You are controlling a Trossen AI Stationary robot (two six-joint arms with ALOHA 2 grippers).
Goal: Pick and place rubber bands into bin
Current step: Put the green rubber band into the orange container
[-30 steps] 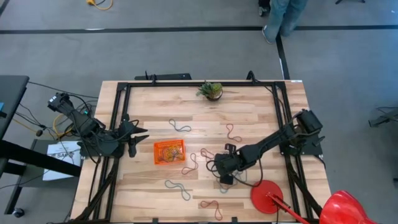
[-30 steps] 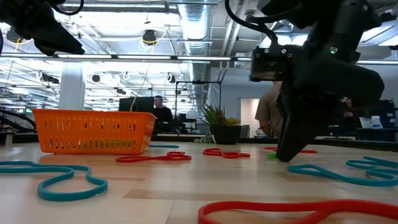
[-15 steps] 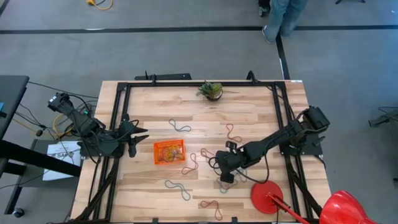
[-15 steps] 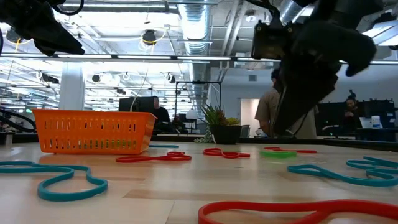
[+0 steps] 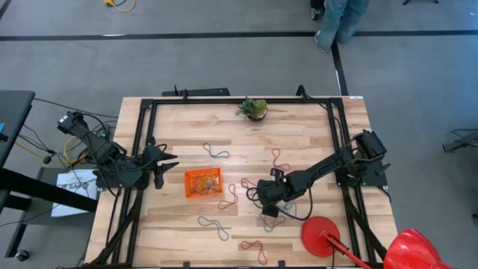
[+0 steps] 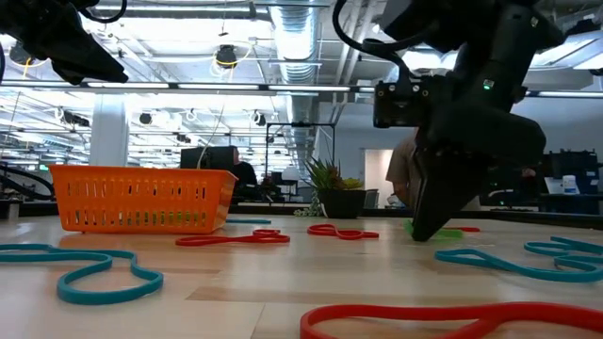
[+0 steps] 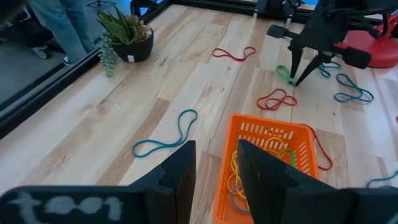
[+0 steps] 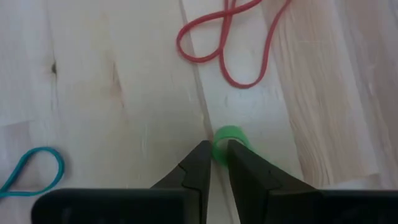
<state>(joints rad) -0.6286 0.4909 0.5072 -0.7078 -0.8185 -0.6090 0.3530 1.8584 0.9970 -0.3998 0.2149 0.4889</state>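
Right wrist view shows the right gripper (image 8: pixel 214 163) down at the tabletop, fingers nearly together and pinching one end of a green rubber band (image 8: pixel 229 138), so it can likely be lifted. It sits well to the right of the orange bin (image 5: pixel 203 182), which already holds bands. The left gripper (image 5: pixel 166 166) waits, slightly parted and empty, just left of the bin.

dark jointed arms, tapered black fingers (image 8: pixel 200 168)

Grey carpeted floor (image 5: pixel 224 60) surrounds the pale wooden plank table (image 5: pixel 187 127). Beyond the table, white ceiling pipes (image 6: pixel 292 38) and bright strip lights (image 6: pixel 188 87) hang; a seated person (image 6: pixel 247 174) works at dark monitors (image 6: pixel 203 157).
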